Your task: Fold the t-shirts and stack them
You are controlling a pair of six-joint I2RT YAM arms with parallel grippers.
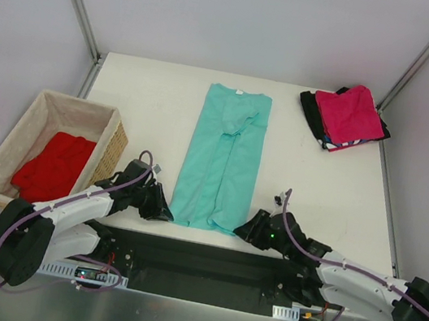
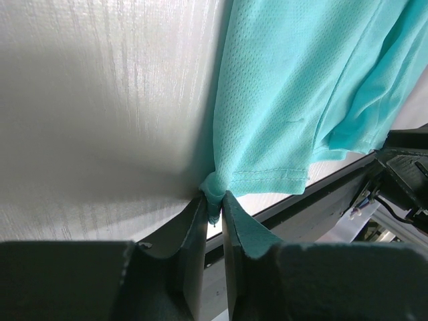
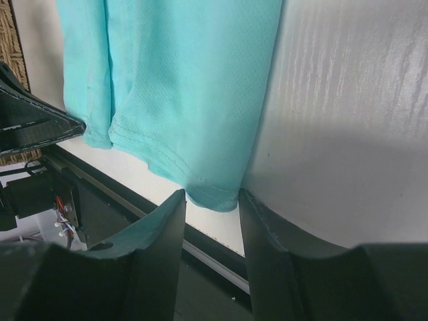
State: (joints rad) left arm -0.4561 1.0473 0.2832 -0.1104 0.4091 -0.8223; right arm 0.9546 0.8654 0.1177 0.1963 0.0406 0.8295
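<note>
Left wrist view: the left gripper (image 2: 212, 202) has its two fingers (image 2: 192, 241) pressed together on one bunched hem corner of the teal-green t-shirt (image 2: 287, 100), and the cloth puckers between the tips at the lower centre of the frame. In the right wrist view the right gripper (image 3: 210, 200) has its fingers (image 3: 164, 231) spread apart, one on each side of the other hem corner. That corner lies flat between them on the white table (image 3: 348, 120); whether the tips touch the cloth cannot be told.

From the top external view the teal-green shirt lies as a long narrow strip down the middle of the frame, collar toward the top and hem at the table's lower edge, with a gripper at each lower corner. In the upper right a folded magenta-pink t-shirt (image 1: 354, 114) sits on a black t-shirt (image 1: 312, 111), and a striped t-shirt (image 1: 340, 146) peeks out at the pile's lower edge. At the left of the frame, a bright red t-shirt (image 1: 53, 166) lies crumpled inside a wicker basket (image 1: 111, 139).
</note>
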